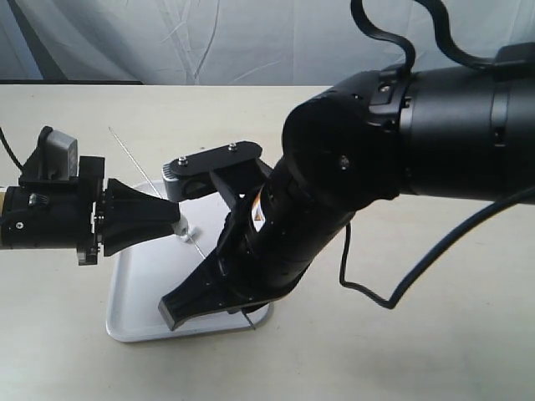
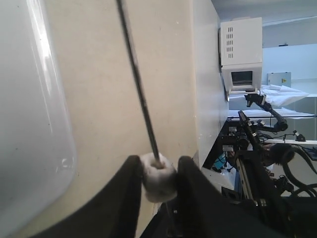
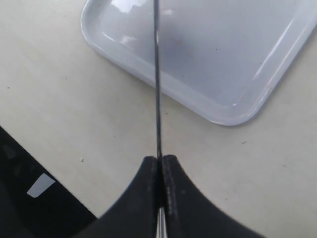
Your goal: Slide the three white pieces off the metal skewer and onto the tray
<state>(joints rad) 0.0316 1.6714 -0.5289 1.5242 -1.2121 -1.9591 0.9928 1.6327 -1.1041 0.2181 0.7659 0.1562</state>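
The left gripper (image 2: 157, 167) pinches one white piece (image 2: 159, 182) between its fingers, with the metal skewer (image 2: 138, 84) running through the lump's centre. The right gripper (image 3: 159, 166) is clamped tight on the skewer's other end, nearer the front edge of the desk (image 1: 435, 334). The rod slants above the tray (image 1: 134, 288), its free tip toward the desk's far edge. The tray lies about midway between front and back, left of middle. Only one piece shows.

Nothing legible anywhere; the small orange-and-white sticker (image 1: 258, 215) on the right arm (image 1: 401, 125) is too blurred.
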